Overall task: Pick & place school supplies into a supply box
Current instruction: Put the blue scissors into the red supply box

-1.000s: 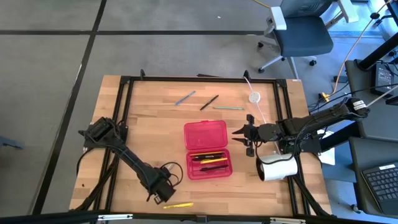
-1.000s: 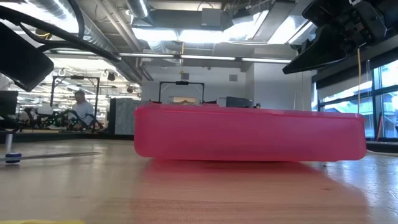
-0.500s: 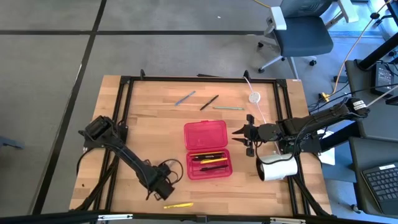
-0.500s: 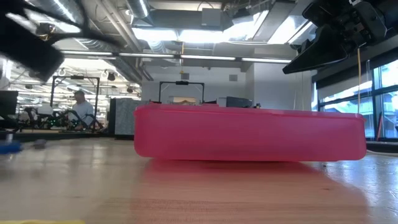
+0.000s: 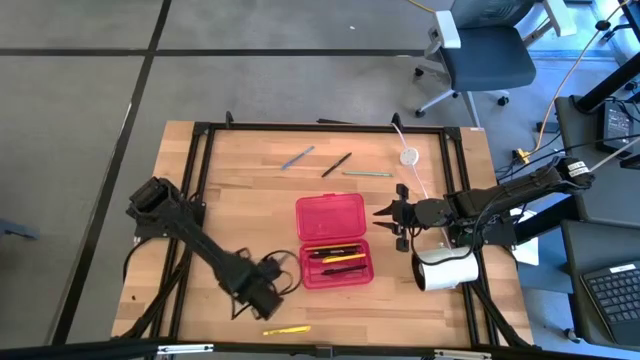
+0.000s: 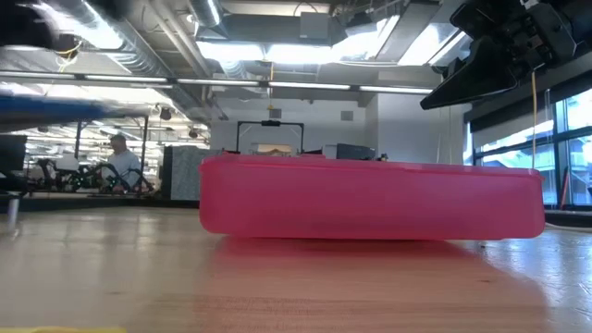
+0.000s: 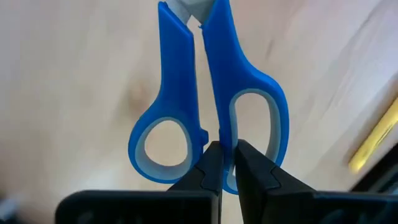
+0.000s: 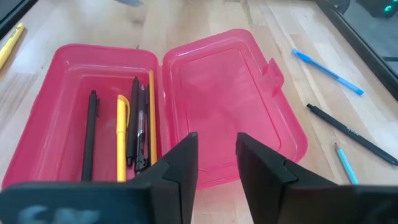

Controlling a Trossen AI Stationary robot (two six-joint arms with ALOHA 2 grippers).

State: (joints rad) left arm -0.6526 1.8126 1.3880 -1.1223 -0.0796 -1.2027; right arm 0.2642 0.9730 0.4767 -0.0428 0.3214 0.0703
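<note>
Scissors (image 7: 208, 106) pinched by left gripper (image 7: 224, 163), w/ red supply box (image 5: 334, 240) just beside
Handle clamped btwn fingers near table's front; right gripper (image 5: 385, 216) held apart beside box, pens (image 8: 121, 134) inside

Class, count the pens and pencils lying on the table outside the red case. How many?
4: blue pen, black pen and green pencil beyond the red case; yellow pen at the table's near edge. The left gripper, holding scissors, might hide another.

Supply box (image 5: 333, 243) open from above; right gripper (image 5: 385, 221) just beside; bare table (image 5: 240, 205) leftward.
</note>
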